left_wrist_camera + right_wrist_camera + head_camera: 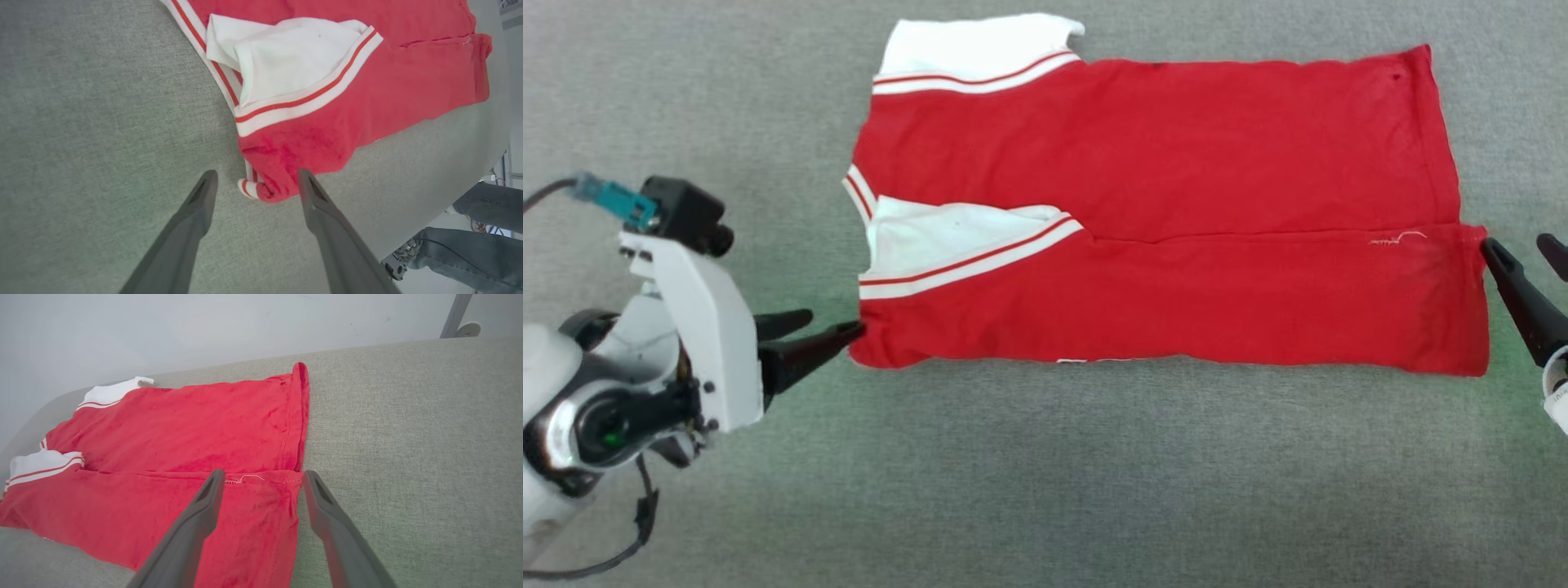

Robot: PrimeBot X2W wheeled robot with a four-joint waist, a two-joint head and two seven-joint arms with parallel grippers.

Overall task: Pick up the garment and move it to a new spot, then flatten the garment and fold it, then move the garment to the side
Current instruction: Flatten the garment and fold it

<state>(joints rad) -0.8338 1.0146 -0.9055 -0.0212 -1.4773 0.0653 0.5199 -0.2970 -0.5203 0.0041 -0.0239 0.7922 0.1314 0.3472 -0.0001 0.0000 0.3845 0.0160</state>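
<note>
1. Left gripper [836,321]: jaws spread apart, nothing in them. The nearer fingertip hangs well above the garment's near-left corner, not touching it. In the left wrist view that corner bunches up between the two fingers.
2. Right gripper [1515,241]: also spread wide and empty. One fingertip is well above the hem edge, where the folded flap ends.
3. The garment [1160,163] lies on the grey fabric surface [1045,474], smack between the two grippers. Its long axis runs left to right, from one gripper to the other, with the collar and sleeves at the left gripper's end and the hem at the right's.
4. The near long side is already folded over onto the middle, sleeve tucked in. The far sleeve [972,49] pokes out at the far left.
5. My guess: neither arm is nearer, since each owns one end, so the next fold needs both reaching to the near corners together.
6. Someone's jeans-clad legs [482,245] show past the table edge.
</note>
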